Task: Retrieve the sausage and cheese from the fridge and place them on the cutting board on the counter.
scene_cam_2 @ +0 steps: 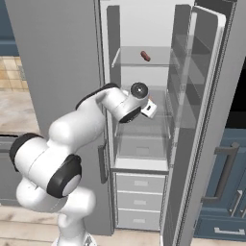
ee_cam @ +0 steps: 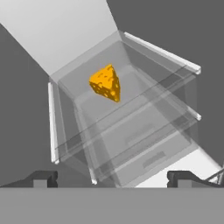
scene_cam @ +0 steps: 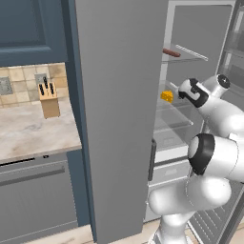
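The fridge (scene_cam: pixel 119 119) stands with one door swung open, and my arm reaches into its pale interior. A yellow-orange wedge of cheese (scene_cam: pixel 167 96) rests on a middle glass shelf. In the hand view the cheese (ee_cam: pixel 106 83) lies ahead of my gripper (ee_cam: pixel 111 179), well beyond the fingertips. The gripper (scene_cam: pixel 178 89) is open, with nothing between its fingers. The reddish-brown sausage (scene_cam: pixel 171 52) lies on the glass shelf above, also seen as the sausage (scene_cam_2: pixel 145 56) in the right base view. The cutting board is out of view.
The closed left fridge door is close beside my arm. The open right door (scene_cam_2: pixel 206 96) with its racks stands on the other side. White drawers (scene_cam_2: pixel 139 199) sit below the shelves. The beige counter (scene_cam: pixel 28 133) with a knife block (scene_cam: pixel 49 100) lies to the left.
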### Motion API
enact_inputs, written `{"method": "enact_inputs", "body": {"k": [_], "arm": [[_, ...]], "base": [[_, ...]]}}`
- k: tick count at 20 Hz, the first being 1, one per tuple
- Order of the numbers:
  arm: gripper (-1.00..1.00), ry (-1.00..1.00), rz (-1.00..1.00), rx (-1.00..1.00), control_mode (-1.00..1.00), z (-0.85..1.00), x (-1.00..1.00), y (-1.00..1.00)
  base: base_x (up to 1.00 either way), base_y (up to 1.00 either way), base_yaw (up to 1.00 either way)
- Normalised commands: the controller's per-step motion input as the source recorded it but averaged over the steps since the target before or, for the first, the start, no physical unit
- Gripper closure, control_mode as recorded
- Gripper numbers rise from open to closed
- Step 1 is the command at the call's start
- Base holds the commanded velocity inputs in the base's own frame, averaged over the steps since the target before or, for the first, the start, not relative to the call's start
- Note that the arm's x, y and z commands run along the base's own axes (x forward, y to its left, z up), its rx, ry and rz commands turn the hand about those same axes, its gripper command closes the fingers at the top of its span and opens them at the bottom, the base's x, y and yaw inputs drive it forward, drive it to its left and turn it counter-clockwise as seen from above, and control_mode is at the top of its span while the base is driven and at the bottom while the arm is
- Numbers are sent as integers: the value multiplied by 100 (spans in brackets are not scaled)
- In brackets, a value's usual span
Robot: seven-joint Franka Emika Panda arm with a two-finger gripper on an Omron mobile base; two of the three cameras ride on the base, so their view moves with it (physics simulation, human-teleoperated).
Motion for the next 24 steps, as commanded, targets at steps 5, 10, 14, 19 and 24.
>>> {"method": "enact_inputs", "body": {"k": [5, 10, 14, 19, 24], "arm": [[-100, -3, 6, 0, -100, -2, 30, 1], [-100, -9, 9, -3, -100, -7, 26, 2], [-100, -5, 12, -3, -100, -11, 24, 0], [-100, -3, 11, -2, -100, -10, 31, 0], [-100, 4, 6, 0, -100, 0, 34, 0]], "base": [[0, 0, 0], [0, 0, 0], [0, 0, 0], [0, 0, 0], [0, 0, 0]]}}
